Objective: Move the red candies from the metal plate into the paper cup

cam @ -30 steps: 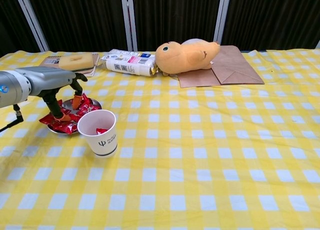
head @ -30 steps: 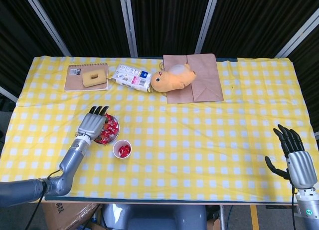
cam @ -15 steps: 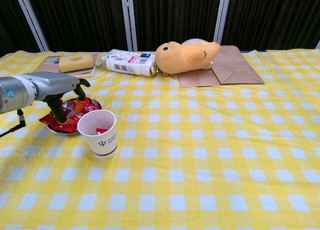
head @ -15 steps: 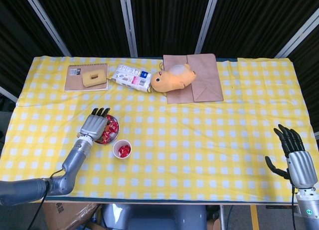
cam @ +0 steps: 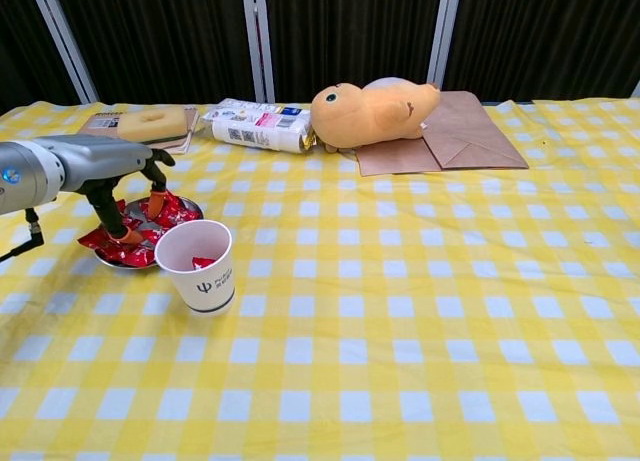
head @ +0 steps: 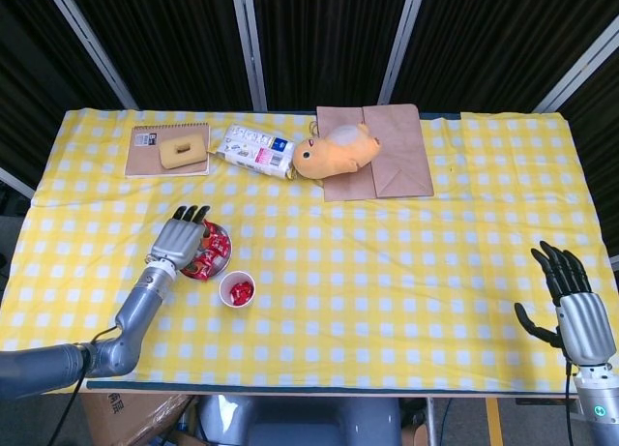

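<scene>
Left robot hand (head: 179, 239) sits palm-down over the metal plate (head: 223, 243), its fingers (cam: 156, 194) reaching down among the red candies (cam: 128, 253). Whether any candy is pinched cannot be told: from above the hand covers most of the plate, and in the chest view the fingertips are lost in the red wrappers. Only the right part of the plate and a few candies show past the hand in the head view.

Just beside the plate, toward the robot, stands the paper cup (cam: 198, 266), upright, with at least one red candy visible inside; the cup wall hides how many.

Right robot hand (head: 571, 299) hangs at the far right edge of the surface (head: 406, 272), fingers spread and holding nothing; it is cut off at the bottom of the head view and does not appear in the chest view.

At the back lie a notebook (head: 166, 151) with a yellow sponge (head: 181, 153) on it, a white packet (head: 255, 151), and an orange plush toy (head: 334, 151) resting partly on a brown paper bag (head: 387, 161)
</scene>
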{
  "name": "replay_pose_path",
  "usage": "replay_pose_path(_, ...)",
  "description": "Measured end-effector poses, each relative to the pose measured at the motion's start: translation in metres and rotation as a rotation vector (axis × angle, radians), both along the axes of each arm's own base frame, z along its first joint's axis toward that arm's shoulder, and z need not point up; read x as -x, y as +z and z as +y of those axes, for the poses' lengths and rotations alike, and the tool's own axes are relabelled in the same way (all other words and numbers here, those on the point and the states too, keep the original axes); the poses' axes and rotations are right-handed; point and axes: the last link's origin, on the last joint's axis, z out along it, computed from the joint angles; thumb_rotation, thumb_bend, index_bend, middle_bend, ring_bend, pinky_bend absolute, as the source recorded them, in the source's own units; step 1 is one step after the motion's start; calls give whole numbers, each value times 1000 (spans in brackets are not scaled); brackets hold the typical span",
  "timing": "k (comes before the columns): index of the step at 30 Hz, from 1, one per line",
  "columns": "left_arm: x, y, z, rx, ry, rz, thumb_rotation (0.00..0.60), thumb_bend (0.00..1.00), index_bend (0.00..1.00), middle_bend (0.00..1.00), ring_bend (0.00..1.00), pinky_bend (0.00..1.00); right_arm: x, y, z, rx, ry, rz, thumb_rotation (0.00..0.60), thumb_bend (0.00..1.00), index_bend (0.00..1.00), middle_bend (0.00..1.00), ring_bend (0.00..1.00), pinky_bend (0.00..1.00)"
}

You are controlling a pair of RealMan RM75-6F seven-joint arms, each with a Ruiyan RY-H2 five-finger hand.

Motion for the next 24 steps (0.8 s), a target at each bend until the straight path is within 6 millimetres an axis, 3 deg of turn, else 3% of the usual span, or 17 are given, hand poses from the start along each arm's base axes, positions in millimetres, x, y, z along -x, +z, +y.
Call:
replay_pose_path(15, -1, -12, 3, -2, -1, 4, 600, 278, 503, 0, 0, 0, 1, 1, 0, 0, -5, -6, 600, 424, 0, 0, 0, 0)
replay_pose_path(24, -4, -24, 3, 7, -8, 3, 600, 394, 544, 0, 0, 0, 1, 0, 0, -2, -7, -8, 600, 424, 0, 0, 0, 0)
